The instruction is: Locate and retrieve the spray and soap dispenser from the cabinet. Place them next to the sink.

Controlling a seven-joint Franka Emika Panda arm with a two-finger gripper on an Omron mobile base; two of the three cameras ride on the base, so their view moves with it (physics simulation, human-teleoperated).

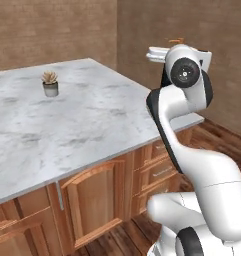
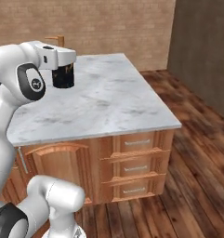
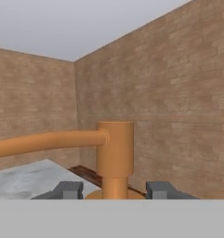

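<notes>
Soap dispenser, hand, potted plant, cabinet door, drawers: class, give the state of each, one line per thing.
Soap dispenser: upright, lifted over the marble counter, gripped.
Hand: shut on the soap dispenser, fingers either side of its pump neck.
Potted plant: upright on the counter.
Cabinet door: closed.
Drawers: closed.

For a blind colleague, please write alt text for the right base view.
The gripper of a white robot arm holds a black soap dispenser with a bronze pump above a grey-white marble counter. Wooden drawers sit under the counter, with a wooden floor and brick wall behind.
</notes>
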